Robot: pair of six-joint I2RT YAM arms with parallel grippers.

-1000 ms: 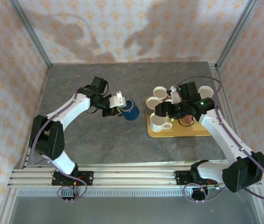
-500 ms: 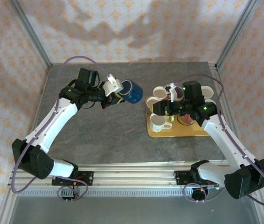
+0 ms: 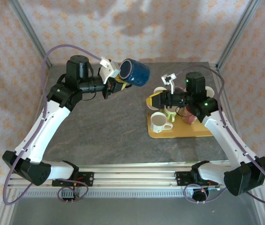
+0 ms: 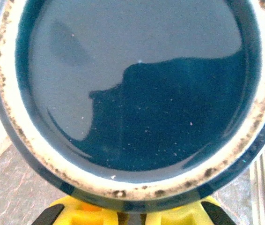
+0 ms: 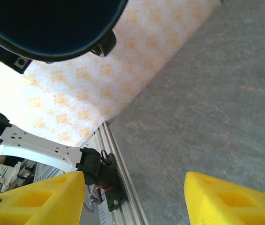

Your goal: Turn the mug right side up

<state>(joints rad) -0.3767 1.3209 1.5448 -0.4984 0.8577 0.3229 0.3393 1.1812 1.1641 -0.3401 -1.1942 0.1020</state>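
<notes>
A dark blue mug [image 3: 135, 72] hangs in the air above the back of the table, lying on its side. My left gripper [image 3: 115, 80] is shut on it from the left. In the left wrist view the mug's glazed base [image 4: 132, 93] with its pale speckled ring faces the camera, and the yellow fingertips [image 4: 76, 214] sit just under its lower edge; what part they pinch is hidden. My right gripper [image 3: 158, 99] hovers open over the tray, pointing left. In the right wrist view its fingers [image 5: 39, 199] stand wide apart with nothing between them, and the mug's dark mouth [image 5: 53, 23] is at the top left.
A yellow tray [image 3: 181, 132] on the right side of the table holds several white mugs [image 3: 158, 121], a green one and a reddish one [image 3: 189, 119]. Metal frame posts and patterned walls enclose the grey tabletop [image 3: 104, 126].
My left arm has lifted the blue mug off the table, up and toward the back right, tipping it onto its side. My right gripper has risen slightly over the tray.
</notes>
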